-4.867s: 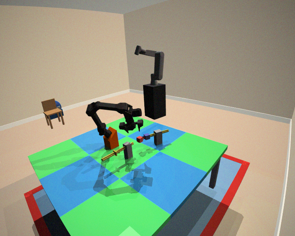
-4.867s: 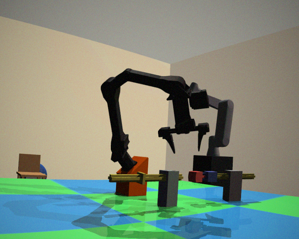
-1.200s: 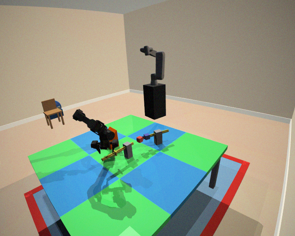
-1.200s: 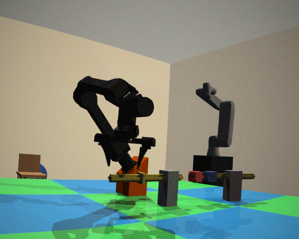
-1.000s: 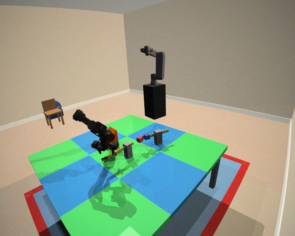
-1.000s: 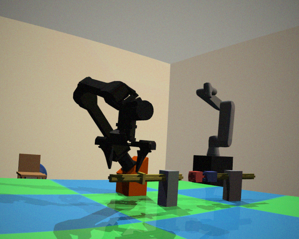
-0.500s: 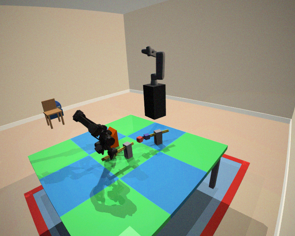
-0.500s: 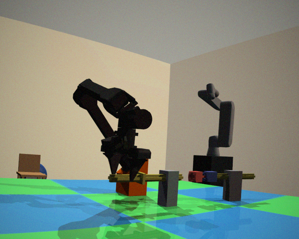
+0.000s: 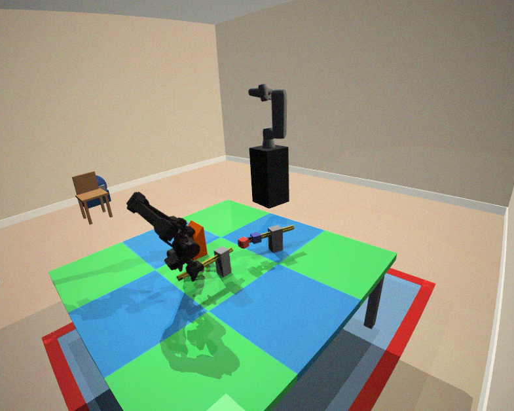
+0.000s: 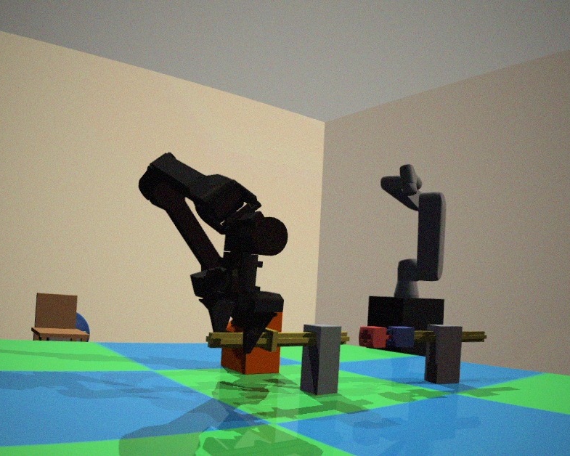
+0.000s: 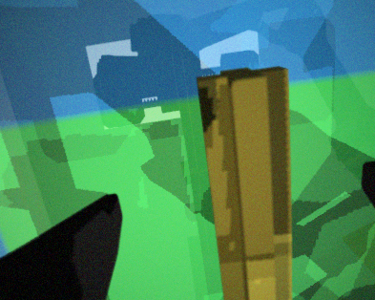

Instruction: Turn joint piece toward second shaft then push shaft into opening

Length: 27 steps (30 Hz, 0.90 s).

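Note:
The second shaft is yellow, with a collar, and passes through its grey block. The red joint piece hangs on a blue piece at the end of the first shaft, held in the other grey block. A gap separates red piece and second shaft; the exact facing of its opening is too small to tell. My gripper is open, its fingers either side of the second shaft's rear part, gripping nothing.
The orange mount of my arm stands close behind the second shaft. The table is checkered blue and green. Another arm stands on a black pedestal beyond the table.

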Tool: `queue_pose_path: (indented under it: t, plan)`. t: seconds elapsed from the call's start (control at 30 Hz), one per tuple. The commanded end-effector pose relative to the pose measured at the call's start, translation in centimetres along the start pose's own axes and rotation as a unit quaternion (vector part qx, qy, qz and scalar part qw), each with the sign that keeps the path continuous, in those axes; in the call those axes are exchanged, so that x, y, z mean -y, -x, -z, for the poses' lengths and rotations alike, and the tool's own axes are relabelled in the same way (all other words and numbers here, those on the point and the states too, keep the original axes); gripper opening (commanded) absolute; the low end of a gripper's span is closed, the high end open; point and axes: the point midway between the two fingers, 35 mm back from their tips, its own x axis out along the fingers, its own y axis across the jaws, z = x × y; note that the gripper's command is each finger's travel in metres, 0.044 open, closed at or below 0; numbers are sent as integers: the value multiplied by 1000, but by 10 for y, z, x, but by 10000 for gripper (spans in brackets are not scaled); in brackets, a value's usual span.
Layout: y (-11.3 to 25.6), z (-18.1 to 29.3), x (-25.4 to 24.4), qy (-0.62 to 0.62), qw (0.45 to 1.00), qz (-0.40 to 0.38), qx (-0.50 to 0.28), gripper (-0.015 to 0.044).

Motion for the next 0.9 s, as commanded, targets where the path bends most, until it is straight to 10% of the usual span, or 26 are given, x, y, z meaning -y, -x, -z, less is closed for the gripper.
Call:
queue_pose_path:
  t: [0.0,0.37,0.87]
  plan:
    - [-6,0,0,3,1000,1,2,440]
    - [-22,0,1,3,1000,1,3,440]
    - [-22,0,1,3,1000,1,3,102]
